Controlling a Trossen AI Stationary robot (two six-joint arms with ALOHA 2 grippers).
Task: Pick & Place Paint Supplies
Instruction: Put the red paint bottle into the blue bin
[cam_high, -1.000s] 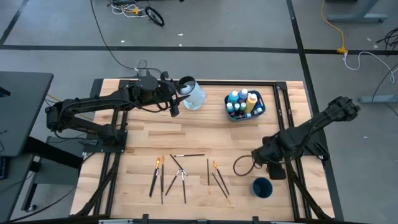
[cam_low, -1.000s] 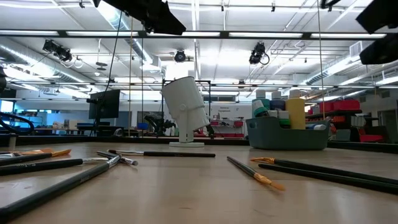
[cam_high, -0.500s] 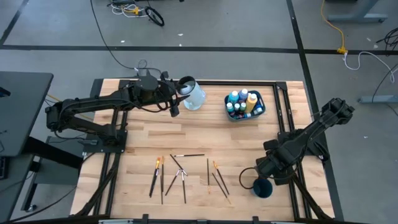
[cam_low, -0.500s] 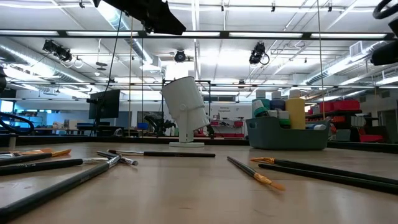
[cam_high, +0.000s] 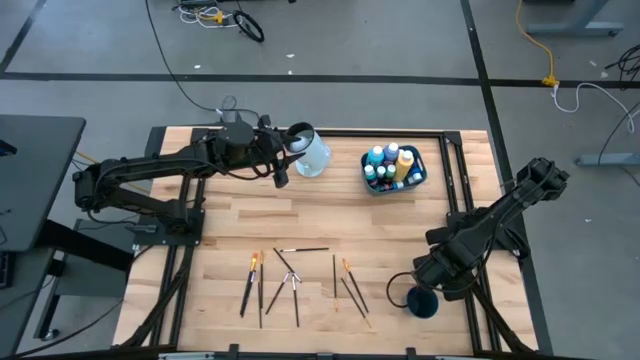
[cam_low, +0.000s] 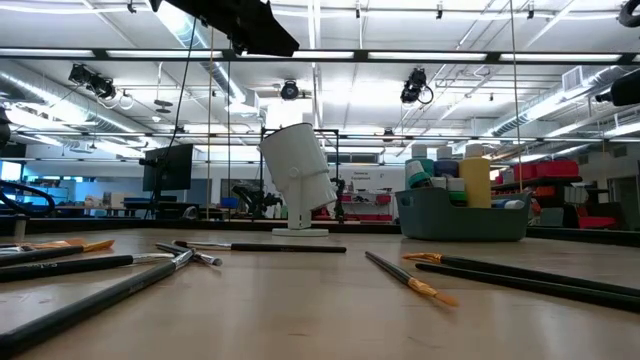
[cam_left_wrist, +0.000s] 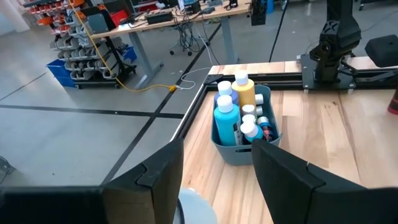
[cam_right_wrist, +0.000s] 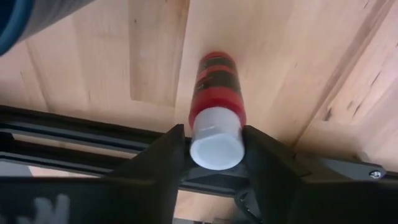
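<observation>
Butcher-block table (cam_high: 330, 215) filled the view under the right gripper (cam_right_wrist: 214, 140), which sat low at the near right corner. A red paint bottle (cam_right_wrist: 216, 87) stood upright on the wood, with its white cap tucked right in the mouth of that gripper. Honestly couldn't tell if it was actually pinched or only bracketed. The dark blue cup (cam_high: 422, 303) stood just beside the gripper. A bit further out on its left-arm side, the loose paintbrushes (cam_high: 295, 280) lay scattered flat on the wood, well clear of it. Further off still, toward the back edge, the teal tub (cam_high: 420, 175) held the other paint bottles (cam_left_wrist: 235, 115) upright. The left gripper (cam_high: 283, 165) waited at the back with its jaws partly open and nothing in them, and the white jug (cam_high: 312, 152) was just beside it.
</observation>
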